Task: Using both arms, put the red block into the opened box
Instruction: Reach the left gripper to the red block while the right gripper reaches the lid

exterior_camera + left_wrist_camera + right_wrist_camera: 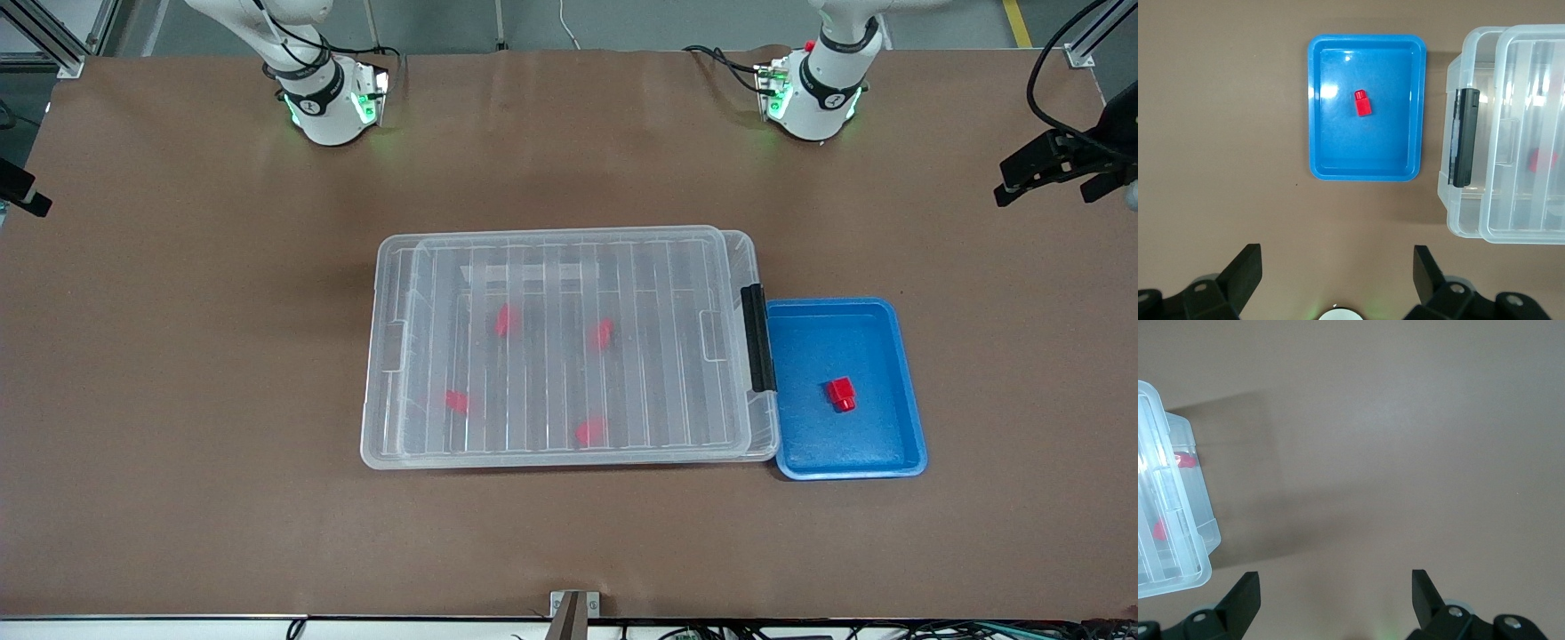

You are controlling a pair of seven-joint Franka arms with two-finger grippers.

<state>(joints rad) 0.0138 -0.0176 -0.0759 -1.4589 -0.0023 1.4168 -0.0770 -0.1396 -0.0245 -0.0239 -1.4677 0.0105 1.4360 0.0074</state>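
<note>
The red block (840,393) (1363,103) lies in a blue tray (900,462) (1313,107), toward the left arm's end of the table. Right beside the tray stands the clear box (658,293) (1511,220) (1178,520). Its ribbed lid lies on top, and its black clip handle (757,338) (1465,137) faces the tray. My left gripper (1336,267) hangs open and empty, high over bare table between its base and the tray. My right gripper (1336,587) is open and empty too, over bare table beside the box's corner at the right arm's end. The left gripper shows in the front view.
Several red pieces (507,320) (1183,460) show through the lid inside the box. The arm bases (324,102) (818,93) stand along the table edge farthest from the front camera. My black left gripper (1058,164) juts in at the left arm's end.
</note>
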